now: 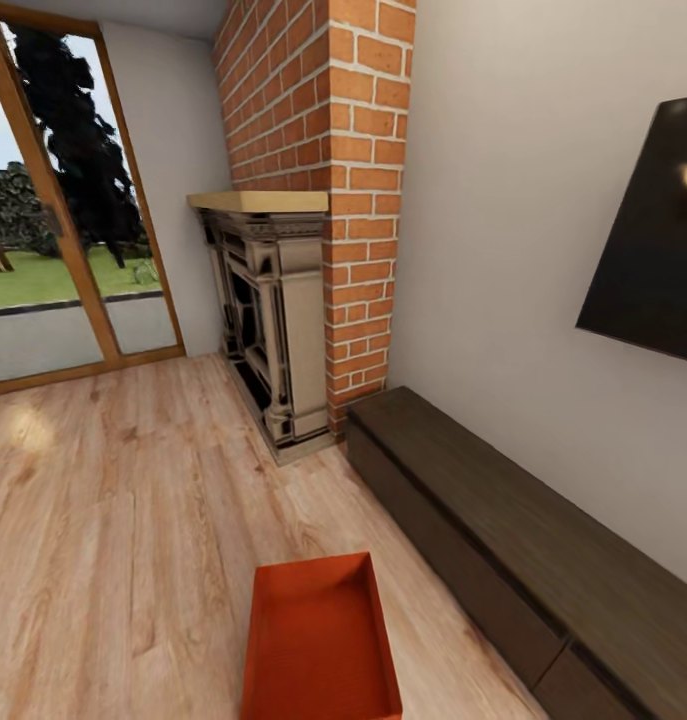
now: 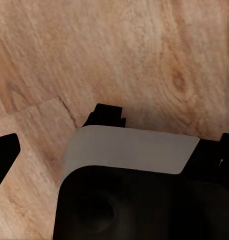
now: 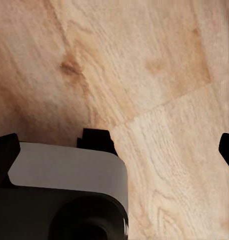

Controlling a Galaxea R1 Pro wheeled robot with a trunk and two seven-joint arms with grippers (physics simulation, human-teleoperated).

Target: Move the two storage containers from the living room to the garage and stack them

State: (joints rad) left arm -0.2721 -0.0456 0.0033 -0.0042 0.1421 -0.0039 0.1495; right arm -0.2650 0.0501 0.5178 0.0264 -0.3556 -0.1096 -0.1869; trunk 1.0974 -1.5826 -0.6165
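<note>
Low down, both claws [image 2: 117, 145] [image 3: 117, 145] face wood planks [image 3: 144, 75], fingers apart.

Light wood-plank floor [image 1: 113, 520], orange-red storage container [image 1: 320, 640] on it, dark bench [image 1: 543, 540] alongside

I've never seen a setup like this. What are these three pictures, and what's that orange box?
These are simulator renders from a wheeled, two-armed robot. The large picture comes from its head camera: a living room with a brick fireplace, a dark bench and one orange-red storage container, empty, on the wood-plank floor. The two small pictures come from cameras on its wrists, looking down at that floor past dark robot parts. The left gripper and right gripper are spread open, holding nothing.
</note>
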